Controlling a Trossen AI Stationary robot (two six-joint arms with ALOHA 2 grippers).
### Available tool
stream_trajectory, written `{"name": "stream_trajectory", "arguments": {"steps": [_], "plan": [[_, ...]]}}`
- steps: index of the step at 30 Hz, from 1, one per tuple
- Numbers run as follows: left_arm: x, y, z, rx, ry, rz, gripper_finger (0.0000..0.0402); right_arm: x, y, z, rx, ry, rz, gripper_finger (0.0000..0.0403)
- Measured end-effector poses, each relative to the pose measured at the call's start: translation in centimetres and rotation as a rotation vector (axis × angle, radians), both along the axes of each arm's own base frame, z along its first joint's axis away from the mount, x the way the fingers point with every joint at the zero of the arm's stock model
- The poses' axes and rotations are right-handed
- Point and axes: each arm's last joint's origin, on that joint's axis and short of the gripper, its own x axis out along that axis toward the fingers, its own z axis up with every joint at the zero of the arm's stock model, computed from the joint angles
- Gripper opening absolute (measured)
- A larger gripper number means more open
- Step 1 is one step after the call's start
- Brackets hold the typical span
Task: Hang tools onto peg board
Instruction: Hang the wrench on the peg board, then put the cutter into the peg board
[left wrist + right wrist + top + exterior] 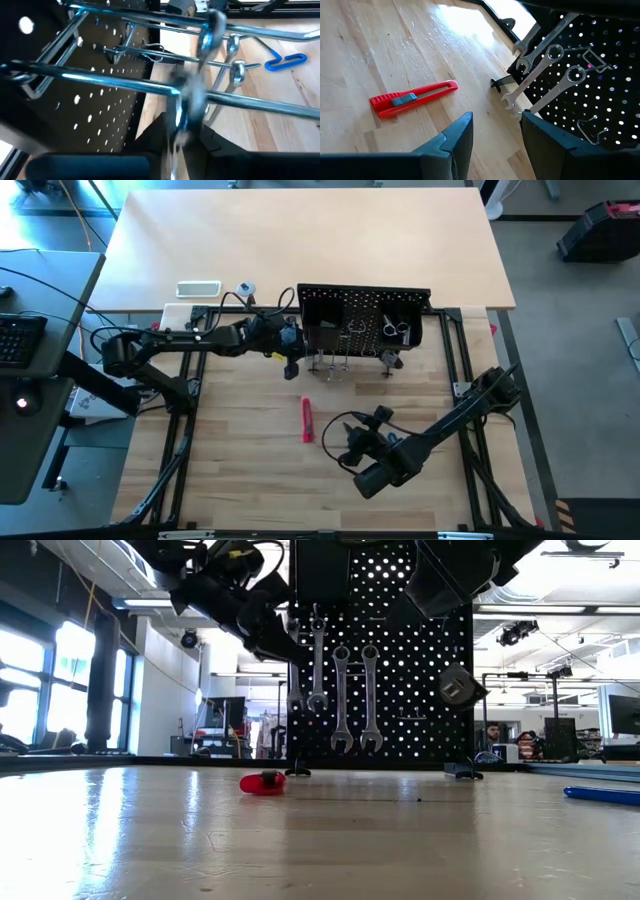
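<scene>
The black peg board [362, 318] stands upright at the table's far middle. Three silver wrenches [341, 698] hang from its hooks by their ring ends. My left gripper [291, 364] is at the board's left end, shut on a further silver wrench [184, 107] among the wire hooks [125, 82]. A red-handled tool [307, 420] lies flat on the table in front of the board. My right gripper [495, 145] is open and empty, above the table near the red tool [412, 97]. A black key with a blue end [285, 61] lies on the table. My left gripper holds the silver wrench by its lower shaft [176, 145], pinched between its two fingers. The wrench runs away from the fingers, and its far end [214, 24] is up among the board's hooks. Whether that end sits on a hook I cannot tell.
A small silver tool [455, 687] and a pair of silver scissors [397, 330] sit in a black bin on the board's right half. A white tray [198, 288] lies behind the board to the left. A black tubular frame [455, 365] borders the work area. Bare wood lies around the red tool.
</scene>
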Motion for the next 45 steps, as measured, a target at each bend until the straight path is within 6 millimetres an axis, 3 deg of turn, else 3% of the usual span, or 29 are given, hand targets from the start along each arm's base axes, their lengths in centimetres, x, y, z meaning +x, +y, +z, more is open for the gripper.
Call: {"name": "stream_trajectory", "arguments": {"steps": [15, 27, 39, 45], "plan": [[-0.2, 0.1, -0.4, -0.064, 0.04, 0.094, 0.0133, 0.0, 0.1, 0.0, 0.012, 0.0, 0.003, 0.0161], [-1.0, -0.3, -1.5, -0.106, 0.183, 0.098, 0.0205, -0.1, 0.0, -0.1, 0.027, 0.03, 0.009, 0.0161], [-2.2, 0.1, -1.3, -0.059, 0.257, 0.183, 0.0213, -0.3, 0.0, -0.3, 0.079, 0.082, 0.018, 0.0161], [-3.7, 0.1, -0.9, -0.04, 0.326, 0.208, 0.0213, -1.0, -0.3, -0.6, 0.151, 0.142, -0.024, 0.0161]]}}
